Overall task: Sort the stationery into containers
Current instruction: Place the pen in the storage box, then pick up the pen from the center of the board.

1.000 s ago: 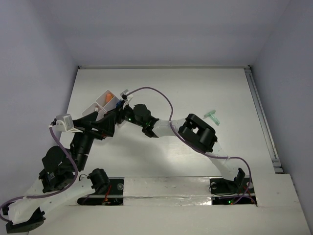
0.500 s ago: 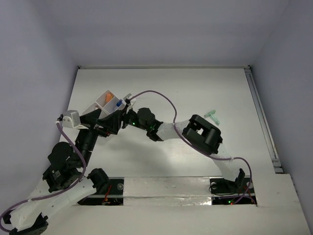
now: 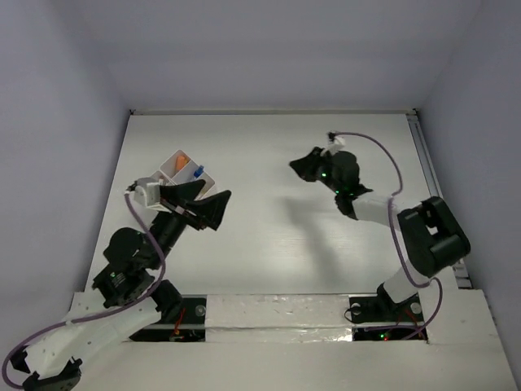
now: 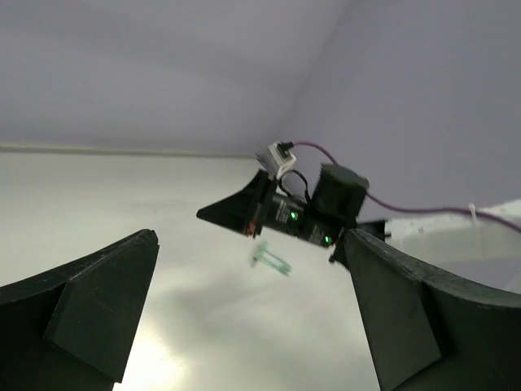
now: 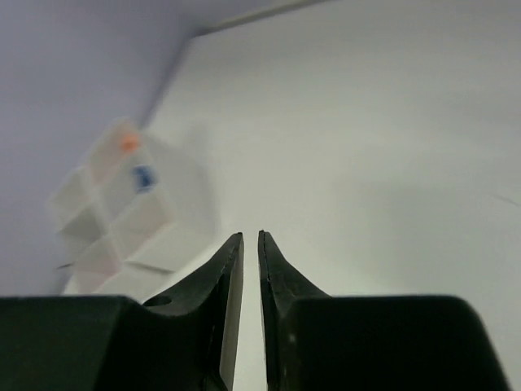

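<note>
White plastic tray (image 3: 171,166), thin-walled, made of small box-shaped compartments, at the left of the matt white worktop (image 3: 269,244). Orange piece (image 3: 184,160) in one far compartment, blue piece (image 3: 198,172) in the next; both blurred from the right wrist. Left gripper (image 3: 216,189) just beside the tray, black wedge fingers spread wide, empty. Right gripper (image 5: 251,238) well apart, closed to a thin slit, holding nothing. Pale green piece (image 4: 271,261) near it, shape unclear, hidden from above.
</note>
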Controlling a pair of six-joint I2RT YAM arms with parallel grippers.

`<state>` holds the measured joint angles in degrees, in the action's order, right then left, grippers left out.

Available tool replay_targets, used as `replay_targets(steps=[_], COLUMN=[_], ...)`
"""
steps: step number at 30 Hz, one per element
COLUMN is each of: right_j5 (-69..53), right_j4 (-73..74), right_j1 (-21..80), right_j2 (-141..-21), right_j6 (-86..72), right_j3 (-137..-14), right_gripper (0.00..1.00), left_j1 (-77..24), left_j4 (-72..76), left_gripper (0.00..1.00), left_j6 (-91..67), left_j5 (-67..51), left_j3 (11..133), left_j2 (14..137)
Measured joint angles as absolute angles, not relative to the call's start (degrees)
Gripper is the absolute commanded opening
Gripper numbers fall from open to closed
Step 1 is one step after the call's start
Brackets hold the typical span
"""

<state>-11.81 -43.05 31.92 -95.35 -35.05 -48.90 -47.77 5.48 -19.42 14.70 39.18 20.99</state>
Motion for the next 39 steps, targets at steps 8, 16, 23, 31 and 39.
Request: replay_targets(steps=[8, 16, 23, 31, 39], right_j5=[-0.4, 8.23, 2.07, -10.68, -14.63], right_j4=[-14.35, -3.11, 1.83, 0.91, -1.65], right_j1=[22.15, 11.07, -3.33, -6.83, -6.83], right_j2=[-76.31, -63.4, -63.05, -75.53, -78.24], right_j6=[-35.64, -30.57, -29.8, -29.43, -28.18], right_j3=[-37.95, -35.7, -30.24, -30.28, -31.27], right_gripper=[0.46, 0.63, 0.79, 0.74, 0.74], left_j1=[-47.88, -48.31, -48.31, -48.31, -48.31], left_j4=[19.9, 25.45, 29.74, 33.04, 34.3], left_gripper=[0.99, 0.99, 0.99, 0.99, 0.99], left_j6=[-26.59, -28.01, -28.64, -28.84, -28.82], left_j5=[1.32, -2.81, -4.84, -5.8, -5.76], left_j3=[27.94, 25.91, 24.75, 22.09, 20.99], left_j2=[33.82, 38.37, 38.02, 38.04, 37.28])
